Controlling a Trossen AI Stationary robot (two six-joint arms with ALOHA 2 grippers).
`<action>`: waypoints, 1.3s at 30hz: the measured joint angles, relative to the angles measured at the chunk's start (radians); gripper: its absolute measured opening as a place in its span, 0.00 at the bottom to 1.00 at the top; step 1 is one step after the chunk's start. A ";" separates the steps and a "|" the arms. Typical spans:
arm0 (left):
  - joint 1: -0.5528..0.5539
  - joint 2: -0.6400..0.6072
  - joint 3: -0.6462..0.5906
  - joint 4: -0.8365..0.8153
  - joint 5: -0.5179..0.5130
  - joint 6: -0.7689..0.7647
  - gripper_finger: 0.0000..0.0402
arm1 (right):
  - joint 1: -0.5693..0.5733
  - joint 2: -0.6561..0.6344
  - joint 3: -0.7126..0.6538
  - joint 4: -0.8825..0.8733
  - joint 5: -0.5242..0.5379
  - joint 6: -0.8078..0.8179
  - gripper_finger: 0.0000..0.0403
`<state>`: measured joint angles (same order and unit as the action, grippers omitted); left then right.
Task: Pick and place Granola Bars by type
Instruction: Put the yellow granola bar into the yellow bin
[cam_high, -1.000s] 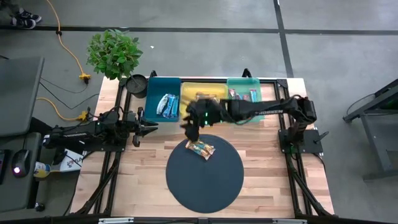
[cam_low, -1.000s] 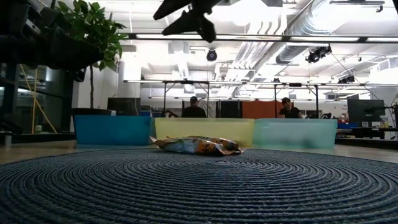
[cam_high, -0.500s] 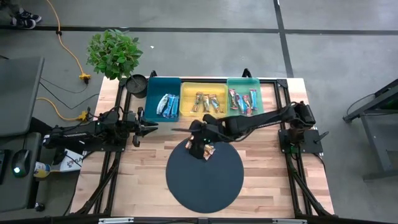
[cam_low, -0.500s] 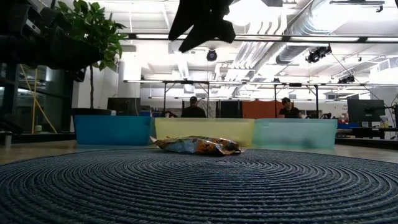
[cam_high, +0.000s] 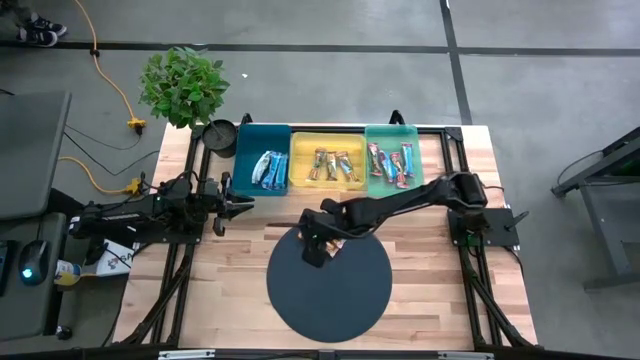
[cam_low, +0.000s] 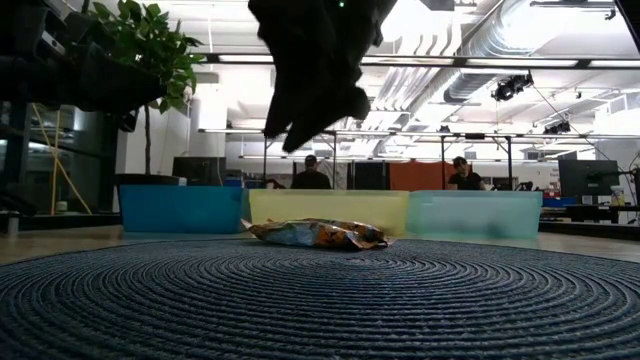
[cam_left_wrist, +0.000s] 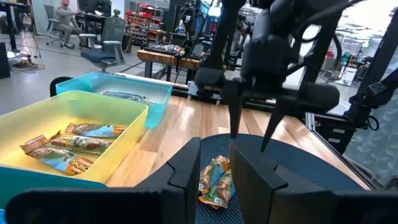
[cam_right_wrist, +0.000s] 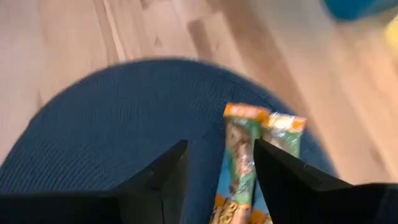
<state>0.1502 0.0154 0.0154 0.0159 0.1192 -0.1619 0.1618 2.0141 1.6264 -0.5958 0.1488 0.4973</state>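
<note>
Over the round mat (cam_high: 330, 285), right end effector (cam_low: 310, 120) lower than before, open above granola bars (cam_low: 318, 234).

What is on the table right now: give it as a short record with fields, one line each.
bins: teal bin, yellow bin, green bin, side by side at the table's far edge
sorted bars: wrapped bars lie in all three bins
mat: round dark mat
remaining bars: two tan-gold bars on the mat
right claw: open, above the two bars
left claw: waiting at the table's left side, near the teal bin
</note>
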 joint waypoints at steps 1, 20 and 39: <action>0.000 0.000 0.000 0.000 0.000 0.000 0.21 | -0.001 0.008 0.000 -0.003 -0.019 0.000 0.41; 0.000 0.000 0.000 0.000 0.000 0.000 0.21 | -0.005 0.076 -0.005 -0.075 -0.092 0.022 0.41; 0.000 0.000 0.000 0.000 -0.001 0.000 0.21 | -0.005 0.137 -0.007 -0.065 -0.055 0.043 0.41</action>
<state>0.1505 0.0152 0.0156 0.0158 0.1184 -0.1618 0.1570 2.1509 1.6196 -0.6608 0.0942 0.5398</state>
